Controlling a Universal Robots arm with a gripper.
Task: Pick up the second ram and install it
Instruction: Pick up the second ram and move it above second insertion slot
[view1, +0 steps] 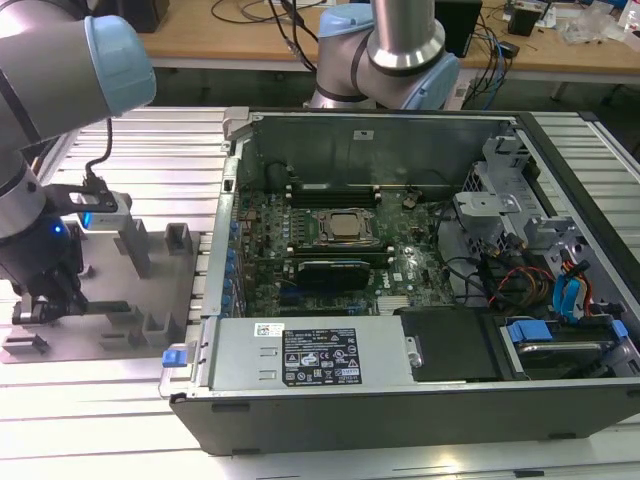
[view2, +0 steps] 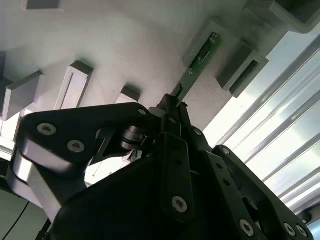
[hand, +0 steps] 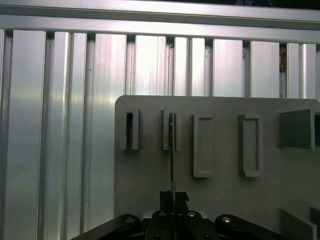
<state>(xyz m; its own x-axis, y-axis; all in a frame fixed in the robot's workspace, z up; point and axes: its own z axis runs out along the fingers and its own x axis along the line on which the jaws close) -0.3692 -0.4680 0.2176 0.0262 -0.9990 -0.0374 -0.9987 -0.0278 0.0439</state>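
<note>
The second ram is a thin green stick standing on edge on the grey fixture plate at the exterior view's left. In the first wrist view I see it edge-on as a thin line, with its far end between the walls of a slotted holder. My gripper is shut on the middle of the stick, its two fingers pressed together around it. In the exterior view the gripper hangs low over the plate, outside the computer case.
The open computer case lies to the exterior view's right of the plate. Inside it are the motherboard, the processor socket, memory slots behind it and a black card. Grey holders stand on the plate. A ribbed metal table lies underneath.
</note>
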